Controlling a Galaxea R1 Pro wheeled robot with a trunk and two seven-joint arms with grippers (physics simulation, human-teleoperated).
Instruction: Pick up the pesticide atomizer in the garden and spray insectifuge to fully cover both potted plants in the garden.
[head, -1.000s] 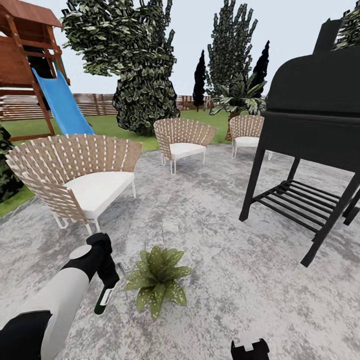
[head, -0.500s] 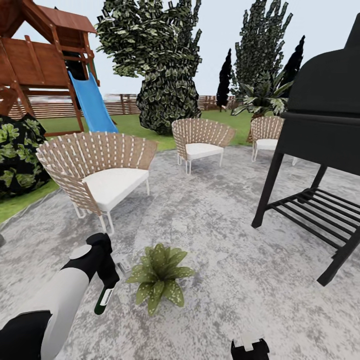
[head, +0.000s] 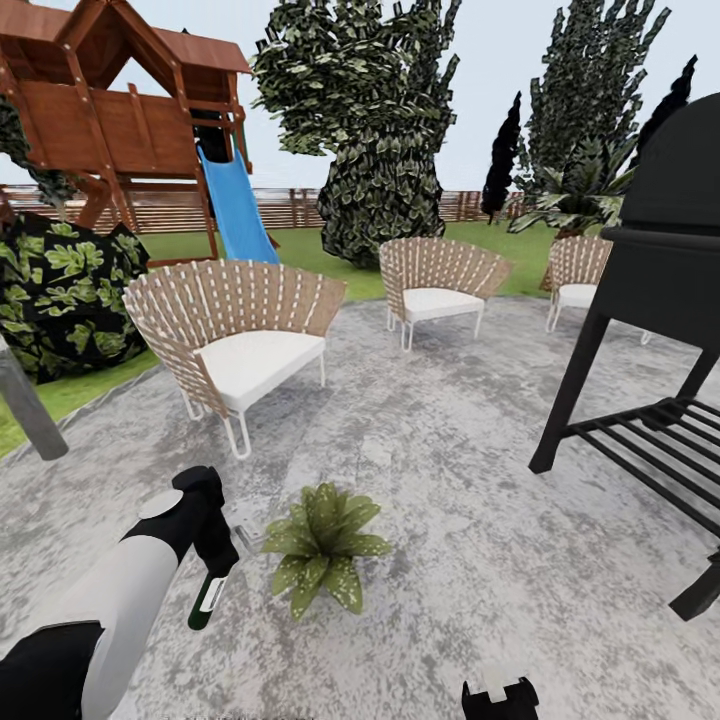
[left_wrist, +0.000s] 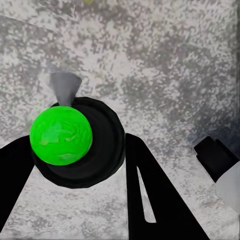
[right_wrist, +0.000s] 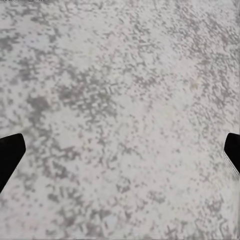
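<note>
At lower left the left gripper (head: 213, 560) grips the pesticide atomizer (head: 207, 603), hanging just beside a potted plant (head: 322, 545) on the grey patio (head: 450, 560). Wicker chairs (head: 240, 340) stand mid-frame, a black grill (head: 660, 300) at right, a wooden playset (head: 120, 130) upper left

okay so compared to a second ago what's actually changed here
Mostly the camera: the view has swung left, so the chairs, slide and grill slid right in the picture, and a bush and grey post came in at the left. The left gripper still holds the atomizer beside the potted plant. Nothing was picked up or released.
</note>
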